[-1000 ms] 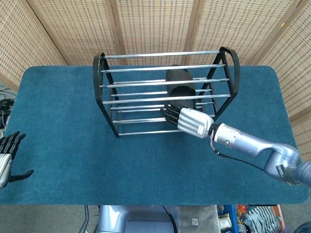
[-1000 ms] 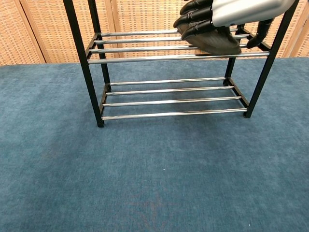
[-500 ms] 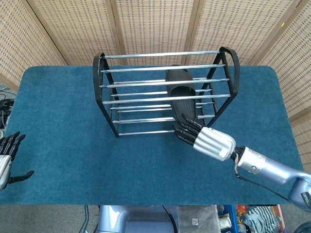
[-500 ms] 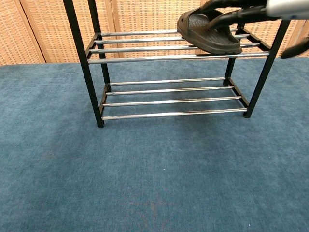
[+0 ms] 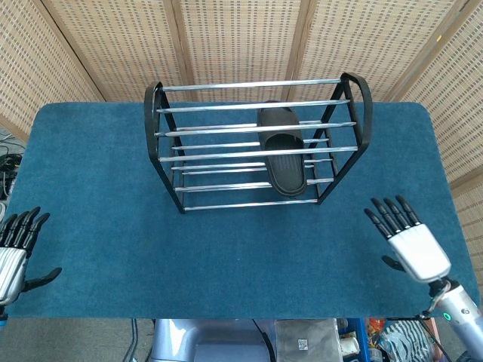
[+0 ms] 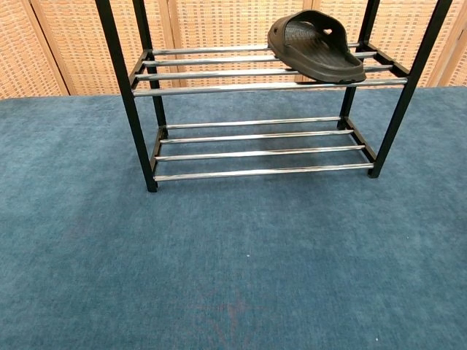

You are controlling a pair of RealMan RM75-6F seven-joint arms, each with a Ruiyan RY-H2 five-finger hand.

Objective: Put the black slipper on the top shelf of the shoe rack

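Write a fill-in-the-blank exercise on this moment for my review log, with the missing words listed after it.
1. The black slipper lies on the ____ shelf of the shoe rack.
2. The right hand hovers with fingers spread and holds ____.
3. The tier of the rack below the slipper carries ____ shoes.
4. The table under the rack is covered in ____ carpet.

Missing words: middle; nothing; no; blue
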